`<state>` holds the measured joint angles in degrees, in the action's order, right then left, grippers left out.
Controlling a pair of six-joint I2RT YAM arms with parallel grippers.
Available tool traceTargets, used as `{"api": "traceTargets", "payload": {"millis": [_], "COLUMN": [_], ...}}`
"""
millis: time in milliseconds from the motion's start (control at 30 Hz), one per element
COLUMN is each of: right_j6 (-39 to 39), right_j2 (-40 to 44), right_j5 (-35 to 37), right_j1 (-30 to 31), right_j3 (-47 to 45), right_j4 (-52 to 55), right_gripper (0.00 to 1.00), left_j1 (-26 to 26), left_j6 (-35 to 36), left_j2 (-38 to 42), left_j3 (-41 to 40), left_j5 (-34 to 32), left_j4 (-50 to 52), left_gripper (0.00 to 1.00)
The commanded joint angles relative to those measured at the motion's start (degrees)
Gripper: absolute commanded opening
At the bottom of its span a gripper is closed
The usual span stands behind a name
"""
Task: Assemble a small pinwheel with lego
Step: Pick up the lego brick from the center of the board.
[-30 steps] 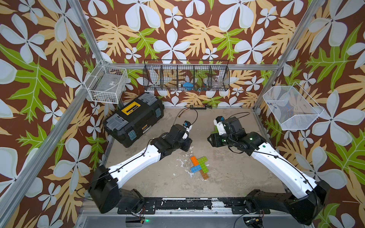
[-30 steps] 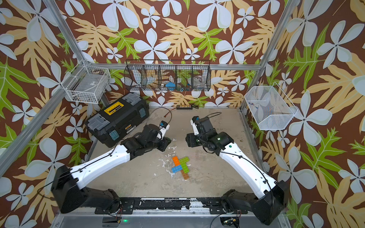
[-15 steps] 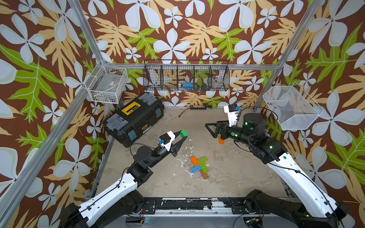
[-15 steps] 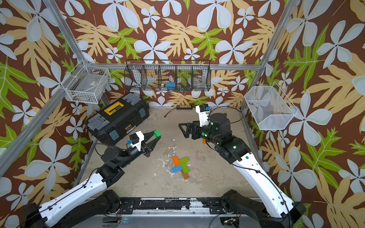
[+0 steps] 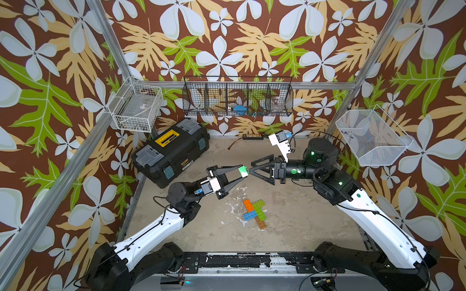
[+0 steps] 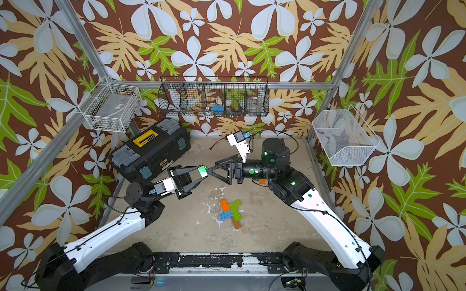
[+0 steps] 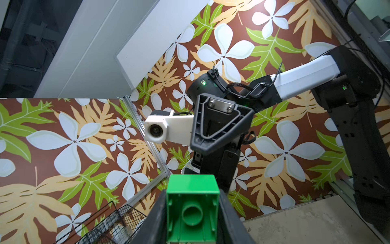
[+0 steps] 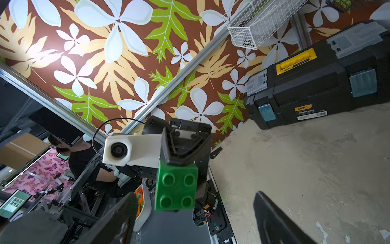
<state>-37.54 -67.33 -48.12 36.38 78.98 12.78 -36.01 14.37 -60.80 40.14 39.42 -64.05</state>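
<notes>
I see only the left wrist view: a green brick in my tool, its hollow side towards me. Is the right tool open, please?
Observer: Yes. The right tool is open; in the right wrist view its fingers stand wide apart, with the green brick seen between them.
Operator: Which face does it see?
Observer: The studded face, with four studs.
Operator: And the pinwheel?
Observer: A cross of orange, lime, blue and brown bricks lies flat on the table, untouched.
</notes>
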Motion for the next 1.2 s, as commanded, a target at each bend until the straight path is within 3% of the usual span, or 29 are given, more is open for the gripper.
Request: {"api": "traceTargets", "payload": {"millis": [0, 233, 567, 900, 933, 967, 1000, 1033, 1100, 1167], "right_j6": [-2.11, -4.55, -5.55, -5.43, -4.51, -2.64, -0.88, 1.14, 4.88, 7.73], "right_j2": [-0.24, -0.51, -1.05, -0.96, -0.71, -0.25, 0.27, 0.96, 2.16, 2.49], "right_j5": [-2.66, -6.04, -7.22, -7.25, -6.1, -3.51, -0.26, 4.42, 14.69, 28.15], "right_j1": [0.17, 0.49, 0.97, 1.32, 1.32, 1.24, 1.19, 0.94, 0.16, 0.15], "right_j3": [0.19, -1.25, -1.42, -1.97, -1.83, -1.55, -1.44, -1.5, -2.32, -3.52], "right_j4": [-2.7, -4.86, -6.18, -6.5, -5.75, -3.96, -1.89, 0.81, 6.08, 11.95], "right_gripper": [0.84, 0.78, 0.58, 0.28, 0.24, 0.17, 0.09, 0.01, 0.0, 0.0], "left_j1": [0.15, 0.08, 0.16, 0.15, 0.15, 0.15, 0.15, 0.15, 0.08, 0.06], "left_j6": [1.19, 0.49, -0.26, -2.32, -3.35, -4.19, -4.84, -6.17, -8.43, -15.17], "left_j2": [-0.52, -1.61, -2.23, -2.48, -2.35, -2.04, -1.6, -0.73, 1.33, 4.09], "left_j3": [1.32, 2.05, 1.81, 1.17, 1.34, 1.5, 1.59, 1.61, 0.82, -1.1], "left_j5": [4.15, 5.53, 5.64, 3.16, 1.23, 0.03, -1.08, -2.23, -4.97, -14.43], "left_j4": [-1.58, -2.22, -3.46, -4.61, -3.97, -2.93, -1.49, 0.85, 5.62, 12.4], "left_gripper": [0.0, 0.0, 0.0, 0.0, 0.17, 0.52, 0.95, 1.0, 1.0, 1.0]}}
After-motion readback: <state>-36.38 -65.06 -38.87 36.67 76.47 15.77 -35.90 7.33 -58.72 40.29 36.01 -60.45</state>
